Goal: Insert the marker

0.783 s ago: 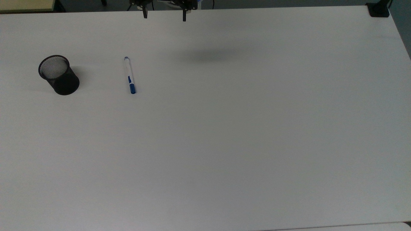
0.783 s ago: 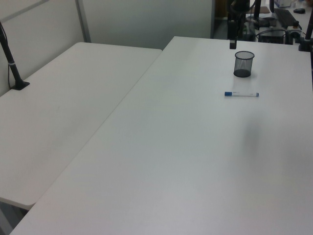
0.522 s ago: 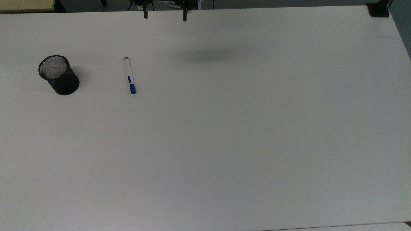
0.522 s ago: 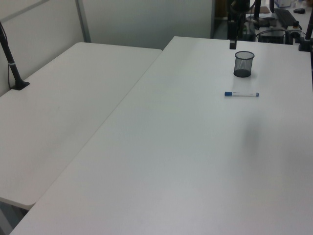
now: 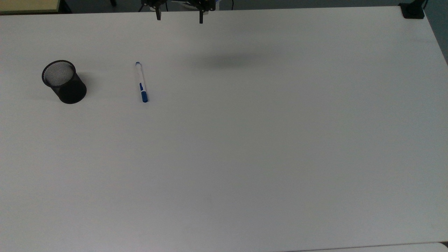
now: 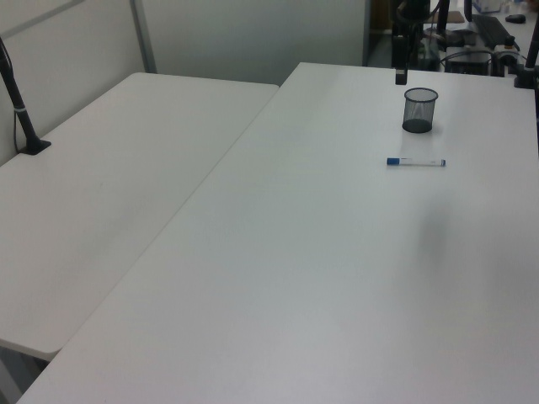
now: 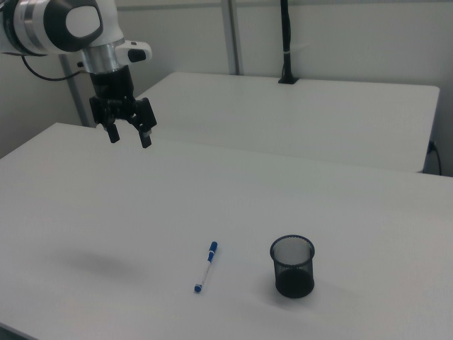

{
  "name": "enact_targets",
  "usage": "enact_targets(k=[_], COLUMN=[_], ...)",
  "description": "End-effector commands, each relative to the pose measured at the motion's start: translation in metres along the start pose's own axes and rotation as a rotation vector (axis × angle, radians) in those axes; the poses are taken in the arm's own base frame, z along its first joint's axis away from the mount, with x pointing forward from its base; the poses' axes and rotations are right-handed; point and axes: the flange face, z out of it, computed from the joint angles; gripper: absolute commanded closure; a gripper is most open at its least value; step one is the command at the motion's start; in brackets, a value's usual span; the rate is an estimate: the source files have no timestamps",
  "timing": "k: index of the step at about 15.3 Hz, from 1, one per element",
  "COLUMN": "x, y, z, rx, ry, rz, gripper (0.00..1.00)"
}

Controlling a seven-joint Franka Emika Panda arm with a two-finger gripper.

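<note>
Gripper (image 7: 129, 137) hangs high above the white table (image 7: 233, 212), fingers spread, holding nothing. The marker (image 7: 206, 267) lies flat, just to the right view's left of the upright black mesh cup (image 7: 292, 266), not touching it.

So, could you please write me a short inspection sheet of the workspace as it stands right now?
Surface: white table, bare apart from the job's things; a second white table adjoins it.
Job's things: marker lying flat on the table, blue cap toward the top view's bottom; black mesh cup upright, apart from the marker, on the top view's left.
Clutter: nothing seen.
Grippers: gripper hanging above the table, away from the marker, jaws open, holding nothing.
Cables: one running down a black post on the second table.
Surroundings: grey partition wall; black clamp at the table's corner.
</note>
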Motion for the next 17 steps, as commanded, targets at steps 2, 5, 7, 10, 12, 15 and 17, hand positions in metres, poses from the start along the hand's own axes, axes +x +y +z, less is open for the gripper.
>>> enact_targets(k=[2, 5, 7, 10, 12, 15, 17], x=[0.005, 0.007, 0.007, 0.003, 0.009, 0.026, 0.034], y=[-0.002, 0.000, 0.007, 0.033, 0.058, 0.084, 0.096], z=[0.005, 0.009, 0.014, 0.023, 0.041, 0.083, 0.103], rx=[0.026, 0.024, 0.023, 0.025, 0.031, 0.033, 0.038], ry=[0.037, 0.036, 0.020, -0.041, -0.072, -0.127, -0.136], rz=[0.013, -0.001, -0.028, -0.102, -0.129, -0.129, -0.193], gripper=[0.00, 0.00, 0.00, 0.00, 0.00, 0.00, 0.00])
